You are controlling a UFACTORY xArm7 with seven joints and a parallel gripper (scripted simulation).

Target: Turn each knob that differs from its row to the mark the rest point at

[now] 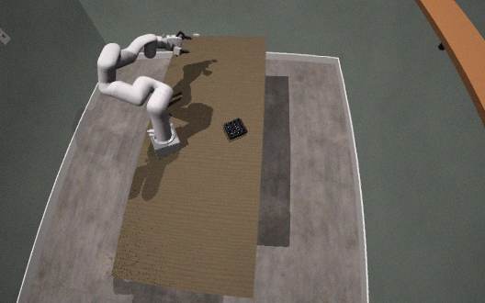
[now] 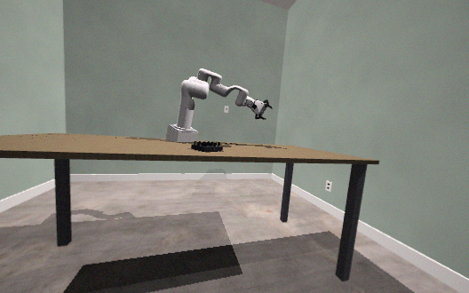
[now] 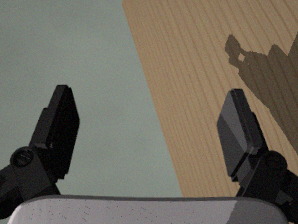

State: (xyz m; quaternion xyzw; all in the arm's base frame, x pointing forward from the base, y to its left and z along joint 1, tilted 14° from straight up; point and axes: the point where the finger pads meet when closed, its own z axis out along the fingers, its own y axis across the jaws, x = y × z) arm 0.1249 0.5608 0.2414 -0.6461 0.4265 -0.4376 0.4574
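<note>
The knob box [image 1: 235,129] is a small black square box with rows of dark knobs, standing on the brown table near its middle. It also shows in the exterior view [image 2: 207,146] as a low black shape. The knobs' white lines and printed names are too small to read. My gripper [image 1: 183,43] is open and empty, high in the air at the far corner of the table, far from the box. It shows in the exterior view [image 2: 264,109] and in the wrist view [image 3: 148,129], fingers wide apart over the table's edge. The box is not in the wrist view.
The arm's base [image 1: 163,143] stands on the table to the left of the box. The long table [image 1: 197,174] has dark legs. The table's dark shadow [image 1: 275,161] lies on the floor beside it. The arm's shadow falls on the table top.
</note>
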